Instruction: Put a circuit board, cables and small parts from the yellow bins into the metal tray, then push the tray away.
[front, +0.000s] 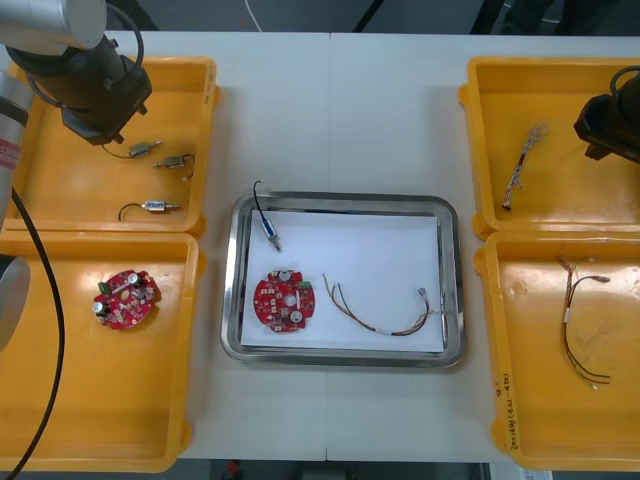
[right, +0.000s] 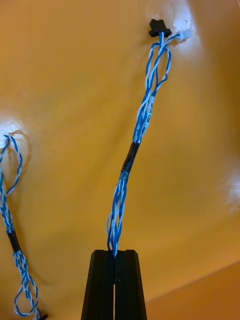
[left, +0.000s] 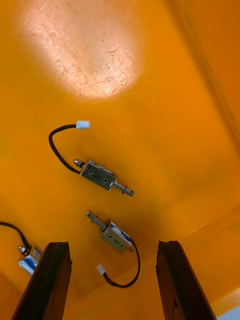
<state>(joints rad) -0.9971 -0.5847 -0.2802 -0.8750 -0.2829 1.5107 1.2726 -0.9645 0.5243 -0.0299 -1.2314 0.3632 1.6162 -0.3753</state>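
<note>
My left gripper (front: 100, 120) hangs over the far left yellow bin (front: 40, 190); it is open, its fingers (left: 55, 280) apart above several small metal parts (left: 105, 176) with black leads. My right gripper (right: 115, 256) is over the far right bin (front: 570, 210), shut on the end of a twisted blue and white cable (right: 131, 155) that stretches away across the bin floor. The metal tray (front: 340, 200), white inside, holds a round red circuit board (front: 282, 299), a small metal part (front: 270, 228) and a red and yellow cable (front: 385, 322).
A second blue and white cable (right: 12, 235) lies beside the held one. Another circuit board (front: 125, 299) sits in the near left bin (front: 100, 440). A dark cable (front: 580, 320) rests in the near right bin (front: 560, 440).
</note>
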